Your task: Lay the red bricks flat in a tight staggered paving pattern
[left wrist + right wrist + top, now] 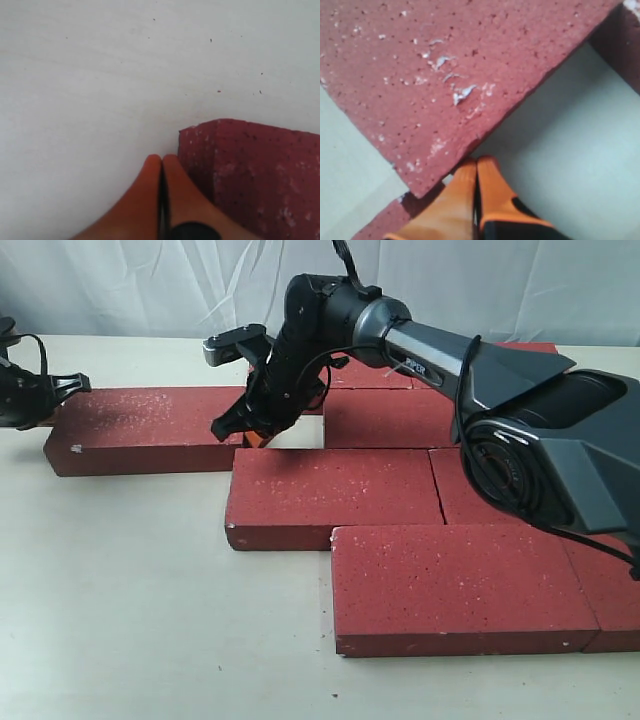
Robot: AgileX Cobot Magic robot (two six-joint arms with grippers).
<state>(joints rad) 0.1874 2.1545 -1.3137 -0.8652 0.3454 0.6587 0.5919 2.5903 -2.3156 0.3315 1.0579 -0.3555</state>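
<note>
Several dark-red bricks lie flat on the pale table (150,600). One loose brick (145,428) sits apart at the left; its right end faces a small gap (295,433) before the back-row brick (390,420). My right gripper (252,438) is shut and empty, its orange tips down in that gap against the loose brick's end (445,75). In the right wrist view the right gripper (476,162) touches that brick's edge. My left gripper (60,390) is shut and empty at the loose brick's left end; in the left wrist view the left gripper (161,159) rests beside the brick's corner (250,170).
A middle-row brick (335,495) and a front brick (455,585) lie staggered, with more bricks at the right edge (610,590) partly under the right arm (520,400). A white curtain (150,285) backs the table.
</note>
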